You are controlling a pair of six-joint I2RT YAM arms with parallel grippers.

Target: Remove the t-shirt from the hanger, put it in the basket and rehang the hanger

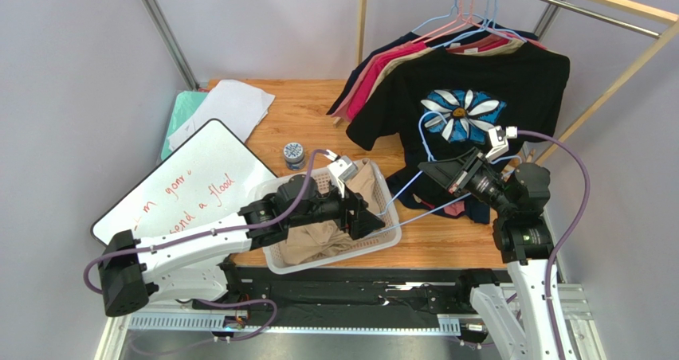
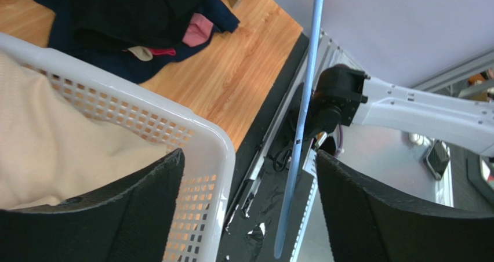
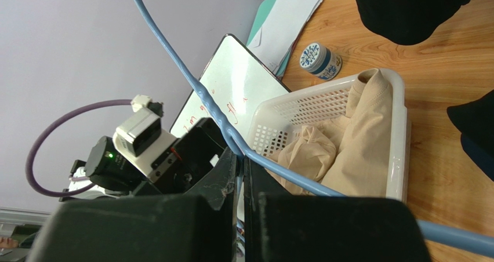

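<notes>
The beige t-shirt [image 1: 319, 240] lies crumpled inside the white basket [image 1: 275, 258], off the hanger; the right wrist view shows its folds [image 3: 353, 146] against the basket wall [image 3: 400, 140]. The bare blue hanger [image 1: 422, 215] slants above the basket's right corner. My right gripper [image 1: 426, 171] is shut on the hanger [image 3: 191, 82] just below its hook, and the wire passes between the closed jaws [image 3: 239, 155]. My left gripper [image 1: 374, 217] is open over the basket's near right corner. In its own view [image 2: 249, 157] the basket rim [image 2: 223, 152] and one hanger arm [image 2: 298, 134] stand between the spread fingers, untouched.
Several shirts hang on the wooden rack [image 1: 606, 5] at the back right, a black one with a flower print [image 1: 478, 97] in front, its hem reaching the table. A whiteboard [image 1: 183, 185] and loose papers [image 1: 223, 109] lie left of the basket, and a small jar stands behind it.
</notes>
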